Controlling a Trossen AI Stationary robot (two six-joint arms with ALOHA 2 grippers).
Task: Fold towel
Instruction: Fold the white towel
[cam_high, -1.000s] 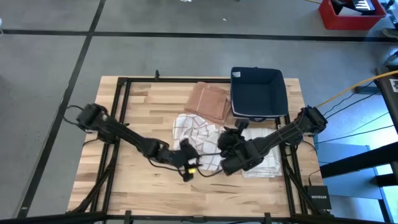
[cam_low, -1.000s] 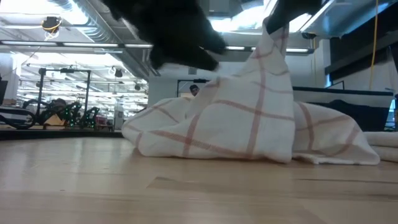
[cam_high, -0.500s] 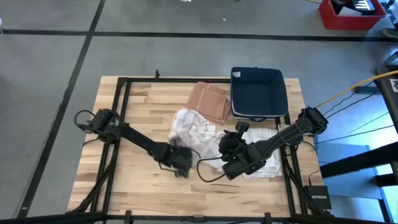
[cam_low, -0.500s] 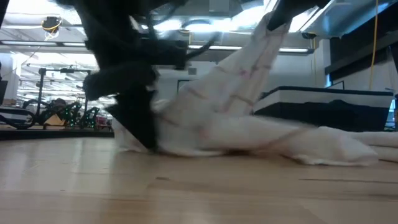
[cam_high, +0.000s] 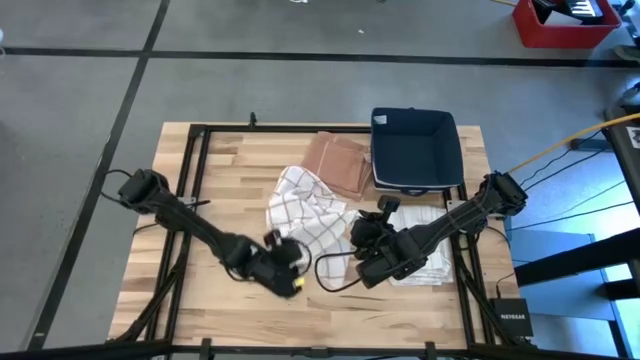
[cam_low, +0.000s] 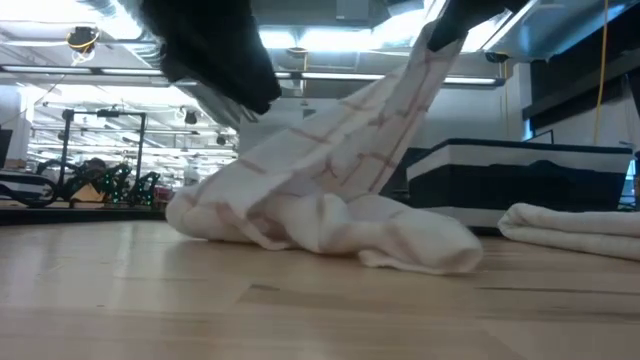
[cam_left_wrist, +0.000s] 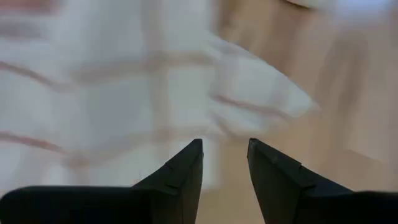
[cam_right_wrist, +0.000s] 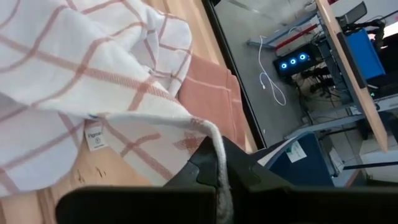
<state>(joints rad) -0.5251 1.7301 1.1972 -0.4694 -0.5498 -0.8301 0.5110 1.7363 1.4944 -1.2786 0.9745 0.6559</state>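
High view: crumpled checked towel (cam_high: 305, 212)

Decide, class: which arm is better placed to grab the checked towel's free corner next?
Left. Its claw is open just short of the loose towel, while the right claw is already shut on another edge.

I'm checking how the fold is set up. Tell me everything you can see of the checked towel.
The checked towel is white woven cloth with thin reddish grid lines and a small sewn label. It lies crumpled mid-table, one edge lifted and pinched in the right gripper. Its far side overlaps the brown cloth. The left gripper hovers beside it, jaws apart.
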